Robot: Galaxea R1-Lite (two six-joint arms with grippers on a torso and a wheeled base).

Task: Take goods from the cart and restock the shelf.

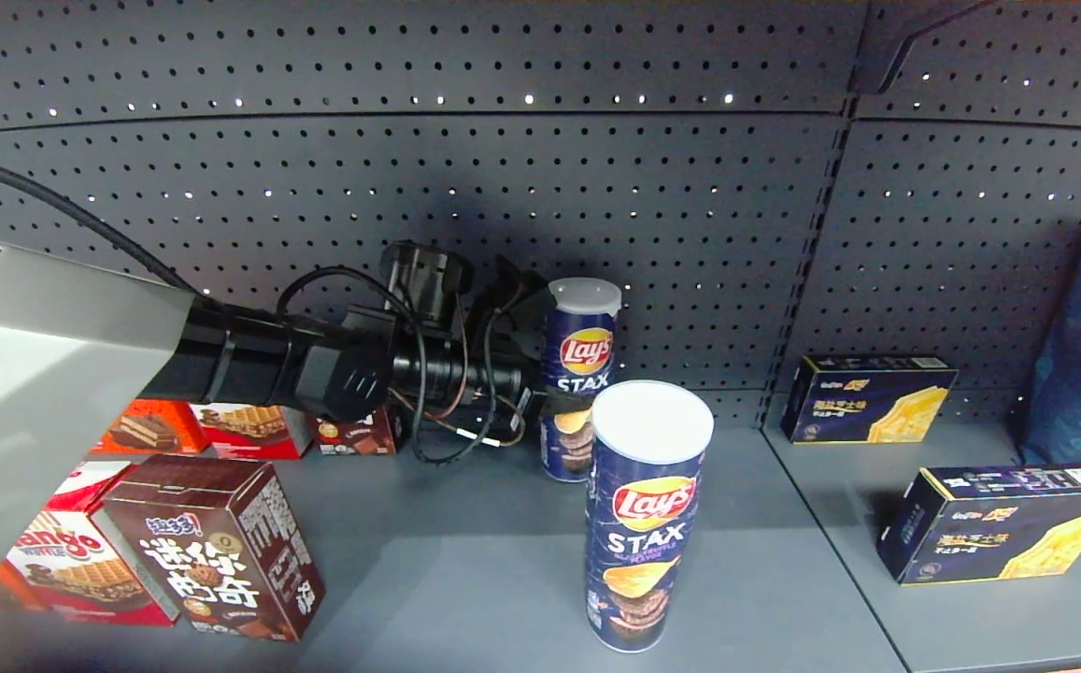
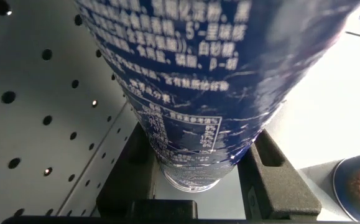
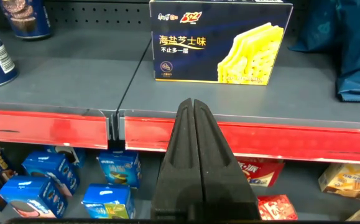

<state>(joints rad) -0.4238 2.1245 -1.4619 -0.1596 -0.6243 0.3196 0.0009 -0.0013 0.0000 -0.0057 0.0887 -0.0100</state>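
Though near the pegboard, left end effector around rear can.

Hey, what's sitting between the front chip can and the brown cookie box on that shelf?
Nothing: in the head view, the shelf between the front can and the brown box is bare.

Logos and wording mark the front can, rear can (snack boxes too).

Dark grey metal shelf, pegboard back. Centre: tall blue cardboard crisp can upright near the front edge; second blue crisp can farther back. Near left: brown biscuit carton, red wafer carton beside it. Right: two dark blue flat boxes, apart.
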